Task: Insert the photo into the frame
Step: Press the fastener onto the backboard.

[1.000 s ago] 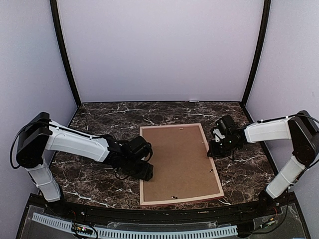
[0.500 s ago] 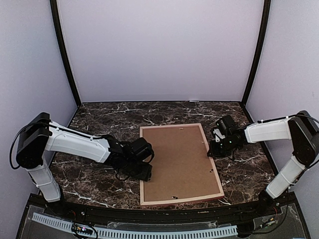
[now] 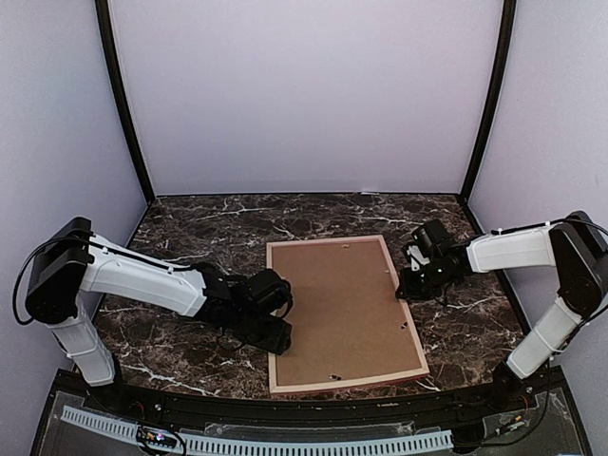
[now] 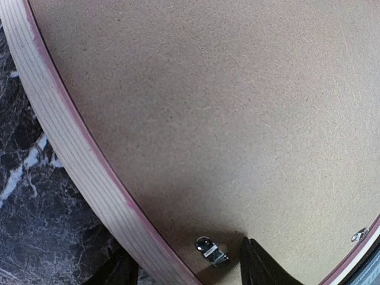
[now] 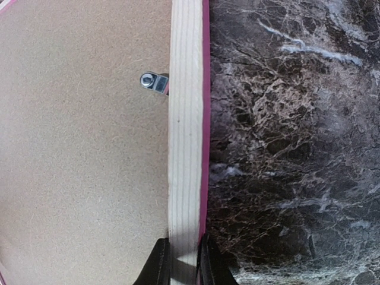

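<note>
The frame [image 3: 348, 382] lies face down on the marble table, its thin pink-edged moulding around a brown backing panel [image 3: 342, 304]. The photo is hidden. My left gripper [image 3: 275, 329] is open astride the frame's left moulding [image 4: 71, 148]. One finger is over the table and the other finger [image 4: 261, 268] is over the backing, beside a small metal clip [image 4: 212, 252]. My right gripper [image 3: 405, 285] is shut on the frame's right moulding [image 5: 186, 119], one finger on each side of it [image 5: 184, 256].
Another metal clip [image 5: 153, 81] sits at the right moulding's inner edge, and more clips dot the backing's rim. Dark marble table [image 3: 190, 228] surrounds the frame. Lilac walls with black corner posts close off the back and sides.
My left gripper has slid a little toward the near end of the frame's left edge, its jaws narrowing slightly, then widening a little. The right gripper has not moved, and the frame's near end has shifted slightly to the right.
</note>
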Robot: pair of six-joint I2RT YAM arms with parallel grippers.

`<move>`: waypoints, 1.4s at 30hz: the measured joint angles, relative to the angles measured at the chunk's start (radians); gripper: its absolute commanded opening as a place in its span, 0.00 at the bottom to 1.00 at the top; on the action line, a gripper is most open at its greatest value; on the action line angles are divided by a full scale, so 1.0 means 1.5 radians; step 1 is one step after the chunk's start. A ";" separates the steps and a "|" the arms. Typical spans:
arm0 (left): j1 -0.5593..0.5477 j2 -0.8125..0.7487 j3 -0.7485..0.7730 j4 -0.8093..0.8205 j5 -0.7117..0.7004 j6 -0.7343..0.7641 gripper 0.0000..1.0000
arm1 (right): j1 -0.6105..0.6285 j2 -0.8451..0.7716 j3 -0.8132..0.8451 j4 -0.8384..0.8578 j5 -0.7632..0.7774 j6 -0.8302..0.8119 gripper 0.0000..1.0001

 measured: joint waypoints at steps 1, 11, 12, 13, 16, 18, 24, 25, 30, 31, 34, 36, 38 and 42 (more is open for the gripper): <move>-0.001 0.000 0.000 0.001 0.003 0.000 0.61 | 0.000 0.000 0.000 0.000 0.000 0.000 0.15; 0.001 -0.003 -0.003 -0.001 0.004 -0.006 0.49 | 0.000 -0.002 -0.004 0.005 -0.001 -0.001 0.15; 0.001 -0.003 -0.003 -0.002 0.004 -0.008 0.47 | 0.000 -0.002 -0.004 0.006 -0.002 -0.001 0.15; 0.001 -0.003 -0.003 -0.003 0.003 -0.009 0.46 | 0.000 -0.002 -0.005 0.007 -0.002 -0.001 0.15; 0.001 -0.004 -0.003 -0.005 0.001 -0.014 0.44 | -0.001 -0.002 -0.005 0.007 -0.001 -0.002 0.15; 0.001 -0.005 -0.004 -0.005 0.001 -0.016 0.43 | -0.003 -0.002 -0.005 0.007 -0.002 -0.002 0.16; 0.002 -0.009 -0.010 -0.003 0.002 -0.020 0.38 | -0.003 -0.002 -0.005 0.007 -0.002 -0.002 0.15; 0.002 -0.011 -0.013 0.000 0.002 -0.020 0.38 | -0.003 -0.002 -0.005 0.007 -0.002 -0.002 0.15; 0.005 -0.023 -0.038 0.030 0.009 -0.028 0.37 | -0.003 -0.002 -0.005 0.007 -0.002 -0.004 0.15; 0.007 -0.026 -0.044 0.037 0.013 -0.031 0.36 | -0.003 -0.002 -0.005 0.007 -0.002 -0.004 0.15; 0.011 -0.032 -0.059 0.058 0.023 -0.042 0.35 | -0.003 -0.002 -0.005 0.007 -0.002 -0.004 0.15; 0.017 -0.036 -0.069 0.071 0.034 -0.050 0.34 | -0.003 -0.002 -0.005 0.007 -0.003 -0.005 0.16; 0.024 -0.040 -0.079 0.084 0.049 -0.058 0.34 | -0.003 -0.002 -0.005 0.007 -0.003 -0.005 0.15; 0.035 -0.046 -0.092 0.103 0.071 -0.068 0.36 | -0.003 -0.002 -0.005 0.007 -0.003 -0.005 0.15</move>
